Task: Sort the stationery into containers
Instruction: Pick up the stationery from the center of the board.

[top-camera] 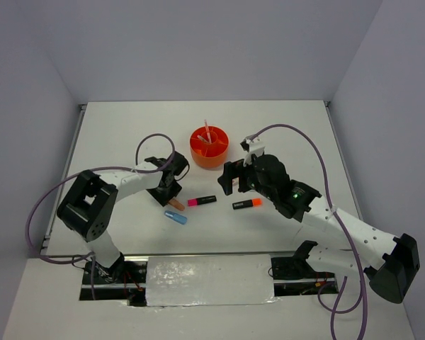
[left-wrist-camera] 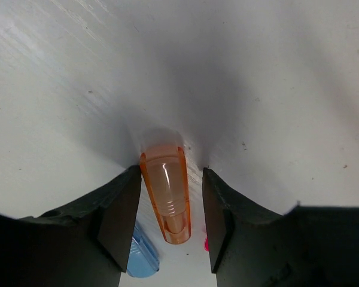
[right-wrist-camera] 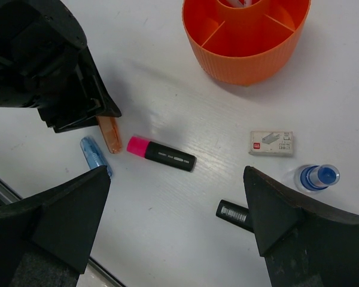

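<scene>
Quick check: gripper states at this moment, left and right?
Left gripper: open, fingers astride the translucent orange plastic capsule, not yet clamped on it.
Right gripper: wide open, holding nothing.

arms [top-camera: 124, 180]: white links, black joints | cables [top-camera: 319, 159]: purple | status light [top-camera: 295, 191]: green

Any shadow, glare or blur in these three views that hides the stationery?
Top external: even, soft light; glare only on the shiny plate at the near edge. Left wrist: a broad shadow darkens the table ahead of the left gripper, yet the orange capsule reads clearly. Right wrist: its fingers loom dark in the foreground; the pink highlighter and orange tub are sharp.
</scene>
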Controlling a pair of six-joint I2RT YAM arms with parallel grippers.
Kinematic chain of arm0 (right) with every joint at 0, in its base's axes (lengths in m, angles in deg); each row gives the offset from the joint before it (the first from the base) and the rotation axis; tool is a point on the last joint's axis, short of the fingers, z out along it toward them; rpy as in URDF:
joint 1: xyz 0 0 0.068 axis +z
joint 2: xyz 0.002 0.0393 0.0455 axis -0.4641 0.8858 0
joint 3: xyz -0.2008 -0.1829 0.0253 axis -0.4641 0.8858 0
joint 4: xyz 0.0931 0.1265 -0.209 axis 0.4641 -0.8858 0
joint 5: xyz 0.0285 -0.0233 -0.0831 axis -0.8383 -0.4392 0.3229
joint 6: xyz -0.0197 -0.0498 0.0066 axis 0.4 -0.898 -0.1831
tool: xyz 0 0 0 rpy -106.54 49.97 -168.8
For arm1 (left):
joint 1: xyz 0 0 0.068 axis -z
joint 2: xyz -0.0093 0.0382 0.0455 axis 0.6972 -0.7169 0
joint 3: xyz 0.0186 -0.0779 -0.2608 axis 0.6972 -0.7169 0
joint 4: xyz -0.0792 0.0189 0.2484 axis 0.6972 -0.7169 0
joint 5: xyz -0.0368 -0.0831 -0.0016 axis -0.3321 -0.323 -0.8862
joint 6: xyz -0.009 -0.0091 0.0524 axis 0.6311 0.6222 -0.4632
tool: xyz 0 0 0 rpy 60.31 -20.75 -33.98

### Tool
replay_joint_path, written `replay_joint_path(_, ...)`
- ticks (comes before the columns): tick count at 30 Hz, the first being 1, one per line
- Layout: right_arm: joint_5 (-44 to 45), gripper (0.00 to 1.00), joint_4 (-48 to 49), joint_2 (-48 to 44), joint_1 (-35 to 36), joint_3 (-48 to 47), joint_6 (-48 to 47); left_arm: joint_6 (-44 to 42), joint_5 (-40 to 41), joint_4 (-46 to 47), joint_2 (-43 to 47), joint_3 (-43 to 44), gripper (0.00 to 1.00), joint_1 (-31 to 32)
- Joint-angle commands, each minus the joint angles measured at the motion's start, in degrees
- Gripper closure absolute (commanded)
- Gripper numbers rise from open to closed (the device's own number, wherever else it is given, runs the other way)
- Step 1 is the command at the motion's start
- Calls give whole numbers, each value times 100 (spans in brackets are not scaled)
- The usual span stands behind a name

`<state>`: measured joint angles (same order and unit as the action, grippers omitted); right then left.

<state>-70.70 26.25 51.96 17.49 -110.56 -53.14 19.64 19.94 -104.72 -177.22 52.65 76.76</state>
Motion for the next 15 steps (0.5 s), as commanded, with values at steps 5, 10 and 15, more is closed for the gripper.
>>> replay_joint_path(5,-23,0,354,-173,38,115,-111,7,-105,132,-309,183,51,5)
replay_joint_path(10,-14,0,363,-243,29,168,-119,-2,-35,168,-134,104,85,-21)
replay_joint_path(15,12,0,407,-384,-14,255,-137,-203,597,-26,340,358,100,-21)
